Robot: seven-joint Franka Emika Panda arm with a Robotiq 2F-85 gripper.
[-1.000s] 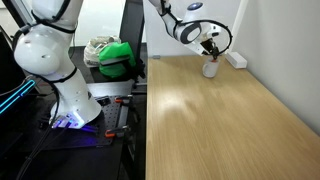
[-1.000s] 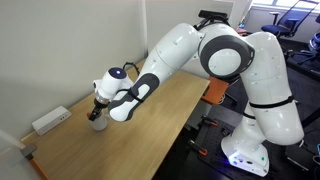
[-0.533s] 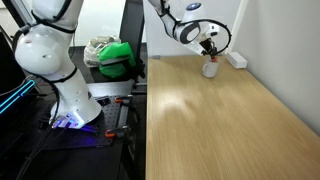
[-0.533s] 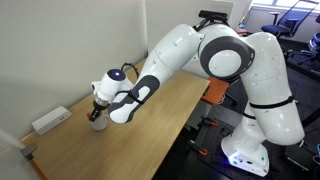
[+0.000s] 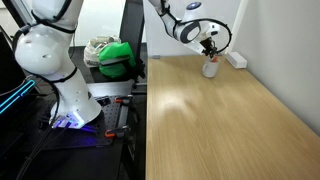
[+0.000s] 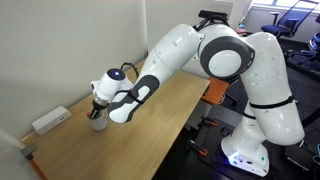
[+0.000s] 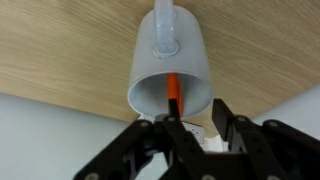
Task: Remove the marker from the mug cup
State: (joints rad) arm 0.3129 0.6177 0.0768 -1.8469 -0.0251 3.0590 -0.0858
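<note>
- The gripper (image 7: 197, 122) hangs straight above the mug cup (image 7: 170, 70), its two black fingers (image 7: 226, 122) entering the wrist view from the bottom edge.
- The jaws stand apart, with a clear gap of pale background between them, about as wide as one finger.
- Nothing is clamped between the fingers. The upper end of the marker (image 7: 174, 95) meets the tip of the left-hand finger in that view, but contact cannot be confirmed.
- The marker sits inside the mug cup, a thin red-orange stick resting against the inner wall.
- Its long axis runs up out of the mug's mouth toward the gripper, close to upright with a slight lean. The lower end is down in the cup and the upper end is at the rim, nearest the fingers.
- The mug cup stands upright on the wooden table (image 5: 220, 120), mouth up. In the wrist view its handle points toward the top edge, away from the fingers.
- In both exterior views the mug cup (image 5: 210, 69) (image 6: 97, 123) stands at the far end of the table, close to the wall, with the gripper (image 5: 210, 47) (image 6: 98, 106) just above it.
- A flat white block (image 5: 236, 59) (image 6: 50, 120) lies near the mug cup on the same end of the table, apart from it.
- The marker is small but can be made out at the mug's mouth in the first exterior view.
</note>
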